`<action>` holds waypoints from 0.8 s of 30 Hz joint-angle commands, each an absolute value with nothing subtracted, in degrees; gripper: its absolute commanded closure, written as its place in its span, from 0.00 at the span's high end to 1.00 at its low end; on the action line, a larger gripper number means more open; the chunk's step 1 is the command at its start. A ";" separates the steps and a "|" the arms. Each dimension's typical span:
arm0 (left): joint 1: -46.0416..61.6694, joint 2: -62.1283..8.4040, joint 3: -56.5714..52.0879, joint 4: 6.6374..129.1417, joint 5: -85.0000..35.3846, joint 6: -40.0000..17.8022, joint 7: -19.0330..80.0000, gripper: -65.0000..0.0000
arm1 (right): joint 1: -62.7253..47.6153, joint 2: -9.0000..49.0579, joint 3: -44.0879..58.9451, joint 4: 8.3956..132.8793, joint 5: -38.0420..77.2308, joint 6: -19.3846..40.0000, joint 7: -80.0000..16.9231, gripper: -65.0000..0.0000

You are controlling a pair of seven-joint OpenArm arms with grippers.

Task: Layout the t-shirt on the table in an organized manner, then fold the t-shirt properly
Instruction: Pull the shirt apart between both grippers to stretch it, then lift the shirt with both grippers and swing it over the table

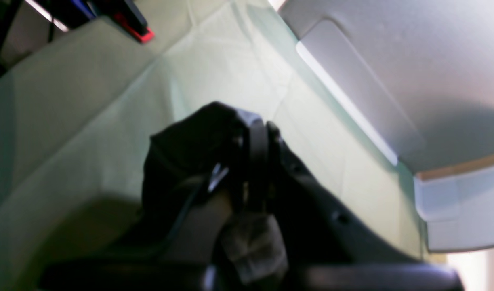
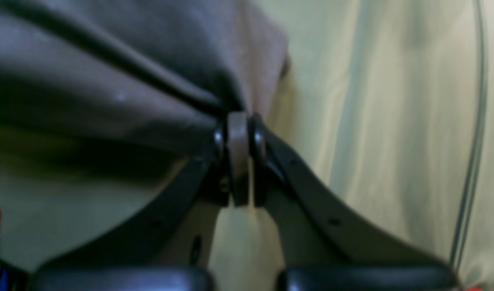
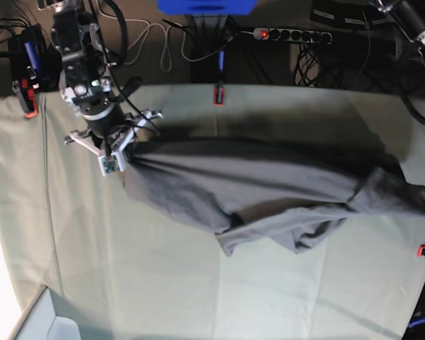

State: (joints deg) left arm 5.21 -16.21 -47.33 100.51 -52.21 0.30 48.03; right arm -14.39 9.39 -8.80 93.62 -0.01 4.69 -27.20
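The t-shirt point(image 3: 269, 191) hangs stretched across the middle of the worktop point(image 3: 163, 283), pulled between 2 grips and sagging in a long crumpled band, its lower folds drooping toward the cloth.

Nearest in the right wrist view, the right pincer point(image 2: 238, 137) is clamped on a bunched edge of the t-shirt, with ridges of grey fabric fanning away from the closed tips. In the base view that grip sits at the t-shirt's end toward the red clamp point(image 3: 217, 94) side.

In the left wrist view, the left pincer point(image 1: 259, 137) is clamped on a dark wad of the t-shirt, above the worktop.

The step in hand looks like spreading the garment flat. To do it well, both arms should probably keep even tension, lower together, and lay the sagging middle down first so no fold gets trapped beneath.
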 commanded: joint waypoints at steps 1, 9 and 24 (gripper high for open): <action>5.41 -16.84 -49.27 101.41 -53.05 0.13 48.13 0.00 | -14.81 9.71 -8.57 94.81 -0.22 5.41 -26.68 0.07; 8.84 -15.52 -63.60 101.14 -53.05 -0.04 55.25 0.00 | -17.27 11.38 -8.31 101.23 -0.31 5.41 -26.95 0.36; 13.05 -14.37 -67.30 97.80 -52.97 -0.04 55.52 0.00 | -1.80 8.04 -22.81 99.74 -0.13 5.41 -27.30 0.67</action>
State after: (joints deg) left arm 12.80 -13.08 -66.72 97.06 -52.14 -0.21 56.49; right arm -2.87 8.29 -23.09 98.91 -0.12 5.15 -28.75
